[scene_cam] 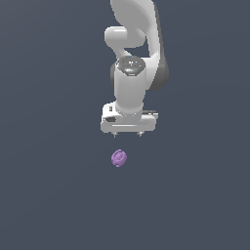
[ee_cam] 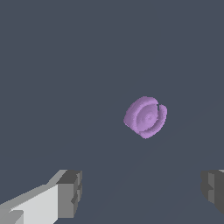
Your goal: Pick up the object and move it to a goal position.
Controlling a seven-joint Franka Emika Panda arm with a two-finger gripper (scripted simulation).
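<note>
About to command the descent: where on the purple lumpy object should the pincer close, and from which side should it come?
Probably straight from above. The purple object lies low on the floor, apart from the open pincer, and is much narrower than the gap between the fingers. Close across its rounded outer rim, not on the ridged face; centre over it first, since it sits slightly off toward the exterior view's left.

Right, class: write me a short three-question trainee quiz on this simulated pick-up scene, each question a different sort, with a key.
1. True or false: the gripper is already shut on the purple object.
2. Multiple choice: in the exterior view, the object lies (A) below the gripper and apart from it, (B) between the fingers, touching both, (C) on top of the arm.
3. Fill in: in the wrist view, the fingers stand wide ____, with the object not between them.

Key: 1 false; 2 A; 3 apart.
</note>
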